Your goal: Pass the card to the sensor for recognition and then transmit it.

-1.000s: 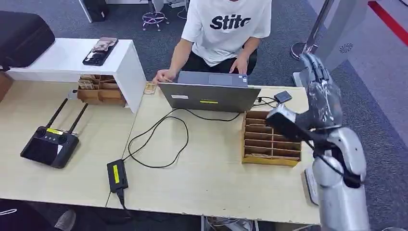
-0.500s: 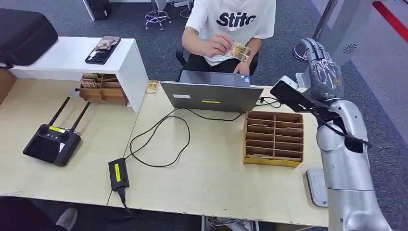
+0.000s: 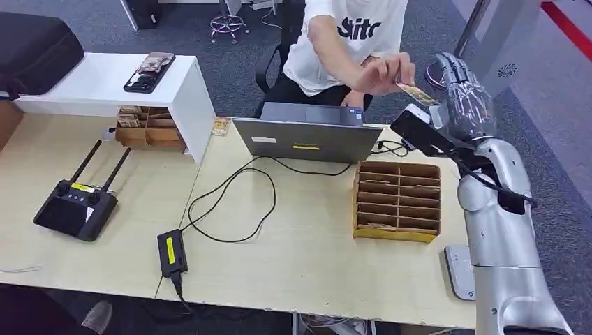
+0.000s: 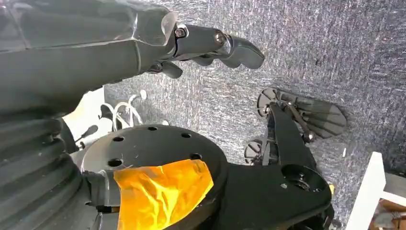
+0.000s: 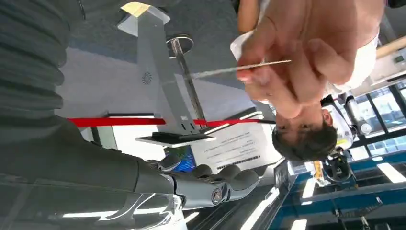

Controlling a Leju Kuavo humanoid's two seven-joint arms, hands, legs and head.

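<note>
Matt pale wood table (image 3: 307, 237), rough grey carpet (image 3: 230, 63), brown cardboard organiser (image 3: 396, 202)

Bright, even indoor light, soft shadows. Person's hand (image 3: 386, 72) slightly motion-blurred. Glare from windows behind in right wrist view; left wrist view dim, sharp.

Person's hand (image 5: 287, 67) pinches card (image 5: 239, 70) edge-on, just beyond right hand (image 5: 210, 184); robot fingers (image 5: 239, 178) lie extended, holding nothing. Red stripe (image 5: 158, 121) behind.

Right hand (image 3: 466, 105) raised, fingers (image 5: 225, 181) spread, holding nothing.
</note>
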